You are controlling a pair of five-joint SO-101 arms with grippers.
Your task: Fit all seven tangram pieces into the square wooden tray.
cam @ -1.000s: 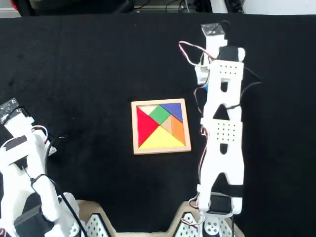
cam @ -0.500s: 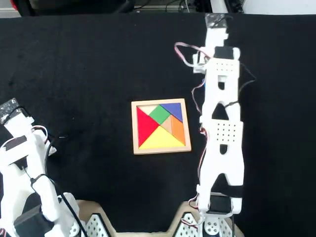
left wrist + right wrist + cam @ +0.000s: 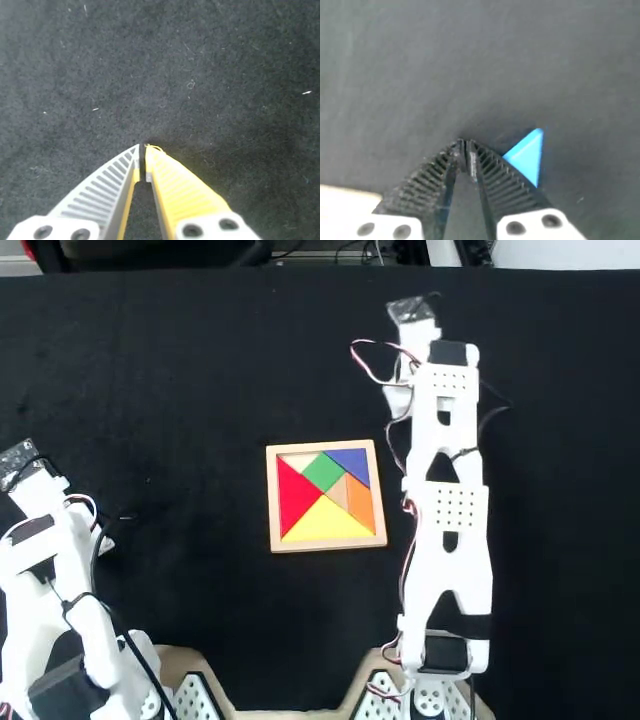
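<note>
Black cloth tabletop [image 3: 180,390]. Right gripper [image 3: 465,150] pressed together, pinching nothing; small light-blue triangular piece [image 3: 526,155] flat just beside its tips. Square wooden tray [image 3: 272,500] close by, mid-tabletop. Left gripper [image 3: 142,150] likewise pressed together.

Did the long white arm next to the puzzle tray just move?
Yes. The right hand went away from the wooden tray first, then swung back and a little sideways towards the tray's side of the table. The tray stayed put.
</note>
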